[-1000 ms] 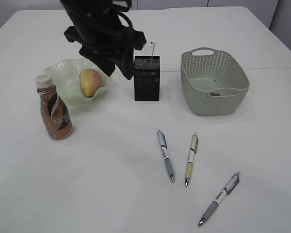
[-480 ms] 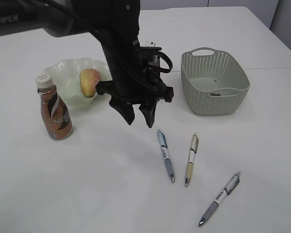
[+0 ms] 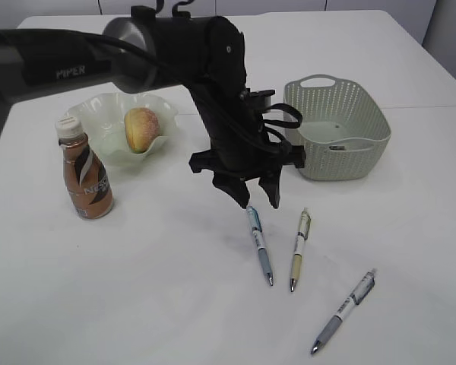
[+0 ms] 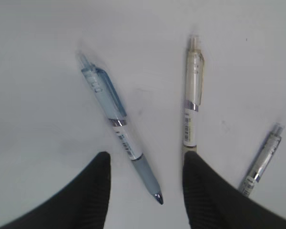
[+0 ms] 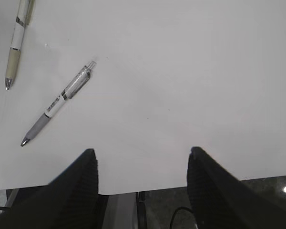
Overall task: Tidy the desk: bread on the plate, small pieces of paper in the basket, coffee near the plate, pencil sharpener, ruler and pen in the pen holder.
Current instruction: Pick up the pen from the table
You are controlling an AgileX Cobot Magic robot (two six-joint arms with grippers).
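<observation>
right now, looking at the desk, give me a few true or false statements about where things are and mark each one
1. The bread lies on the plate. True.
2. The left hand is shut on the blue pen. False: its jaws stand open above the blue pen, holding nothing.
3. Three pens lie on the desk: the blue pen, the cream pen and the grey pen. True.
4. The coffee lies on its side in the basket. False: it stands upright beside the plate.
5. The right hand holds the grey pen. False: it is open and empty, and the grey pen lies on the desk.
</observation>
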